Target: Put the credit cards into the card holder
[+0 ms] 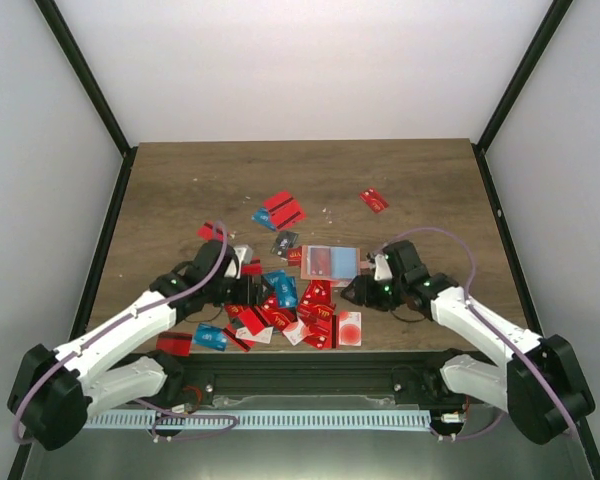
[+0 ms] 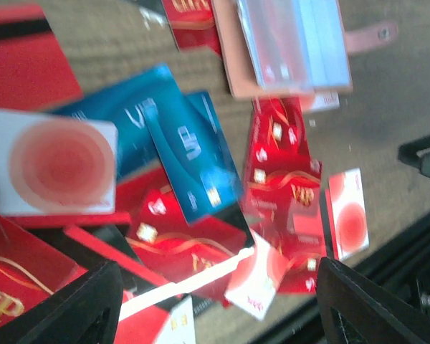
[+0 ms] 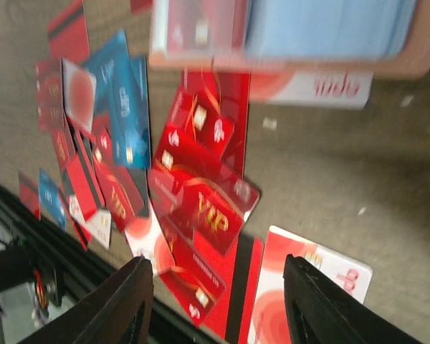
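While both hang spread and empty, the left gripper [image 1: 246, 290] just left of the holder [image 1: 330, 262] and the right gripper [image 1: 356, 291] just right of it, the cards [image 1: 318, 295] lie heaped on its near side, a few beyond. Nearly all the job looks left; blur hides whether any sit inside.

You're looking at glossy plastic credit cards [image 2: 193, 161], light glinting off their red and blue faces, lying on a matt, wood-grain table [image 1: 200, 180]. The card holder [image 2: 290, 46] is showing smooth tan leather-like edges around clear, shiny plastic pockets.
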### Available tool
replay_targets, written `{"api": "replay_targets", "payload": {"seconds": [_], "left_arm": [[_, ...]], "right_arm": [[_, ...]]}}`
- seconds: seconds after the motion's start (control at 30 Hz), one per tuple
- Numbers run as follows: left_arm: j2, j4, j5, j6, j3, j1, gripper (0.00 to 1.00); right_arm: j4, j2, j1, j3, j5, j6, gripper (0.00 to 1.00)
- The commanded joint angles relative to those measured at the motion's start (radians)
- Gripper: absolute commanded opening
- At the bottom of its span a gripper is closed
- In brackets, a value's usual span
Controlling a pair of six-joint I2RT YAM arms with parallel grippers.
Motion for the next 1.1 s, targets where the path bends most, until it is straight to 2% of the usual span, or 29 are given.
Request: {"api": "replay_targets", "payload": {"seconds": [0.0,0.2,0.33,0.5,0.73,1.07], "left_arm": [[-0.041,-0.076,-0.006,-0.078,-0.026,-0.092,0.75],[-0.029,-0.111,-0.124,-0.212,-0.058,-0.234,0.71],[-0.005,-0.025,-0.148,-0.292,-0.115,-0.279,0.63],[0.042,0.073,-0.156,-0.346,-0.138,-0.341,0.6],[0.08,0.175,-0.146,-0.378,-0.168,-0.38,0.53],[0.132,0.242,-0.152,-0.375,-0.2,-0.385,0.53]], "right_arm": [[0.024,-0.015,0.055,-0.041,-0.121,0.006,0.52],[0.185,0.057,0.177,-0.053,-0.153,0.041,0.52],[0.254,0.141,0.256,-0.02,-0.13,0.064,0.53],[0.271,0.244,0.337,0.035,-0.075,0.084,0.53],[0.318,0.353,0.404,0.066,-0.048,0.104,0.53],[0.348,0.452,0.422,0.089,-0.022,0.105,0.53]]}}
